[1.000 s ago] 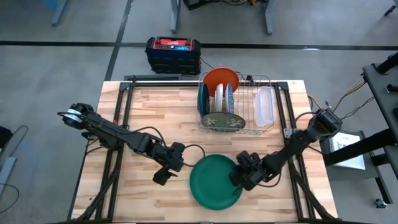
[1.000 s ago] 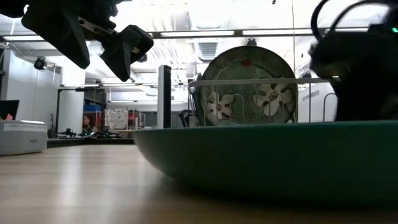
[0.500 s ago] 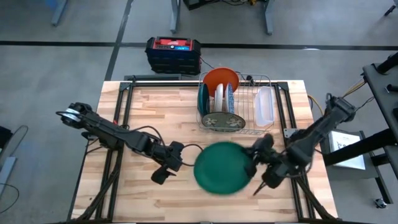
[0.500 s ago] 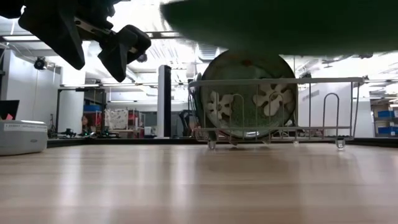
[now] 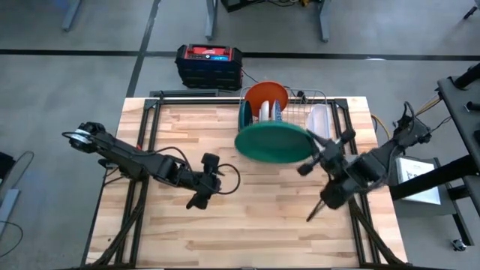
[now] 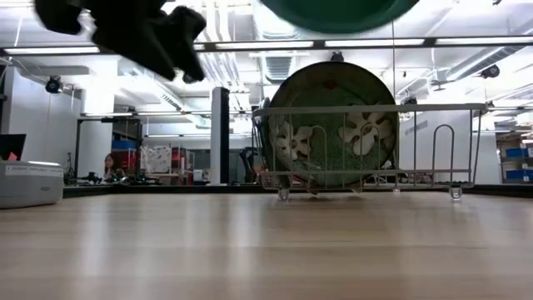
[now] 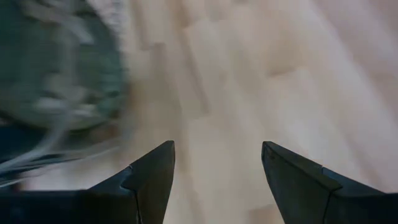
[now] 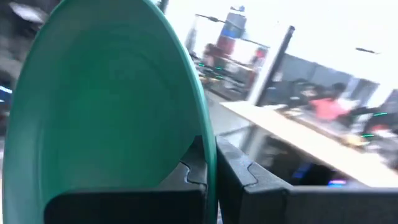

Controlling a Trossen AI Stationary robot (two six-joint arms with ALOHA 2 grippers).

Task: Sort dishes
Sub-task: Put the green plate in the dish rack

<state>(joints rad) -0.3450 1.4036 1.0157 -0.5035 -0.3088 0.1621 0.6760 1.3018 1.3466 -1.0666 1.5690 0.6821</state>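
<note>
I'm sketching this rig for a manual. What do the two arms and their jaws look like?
Both arms are black and slim, built of jointed links. Loose black cable loops alongside the left arm near the left gripper. The right arm looks the same, with thin wires by its base. Each gripper, like the right gripper, ends in dark, angular, tapered jaws.

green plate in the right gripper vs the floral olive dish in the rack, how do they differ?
The green plate is plain; the olive floral dish is patterned. The plate is in the air, pinched at its rim by the right gripper; the dish stands on edge in the wire rack. Both are round.
</note>
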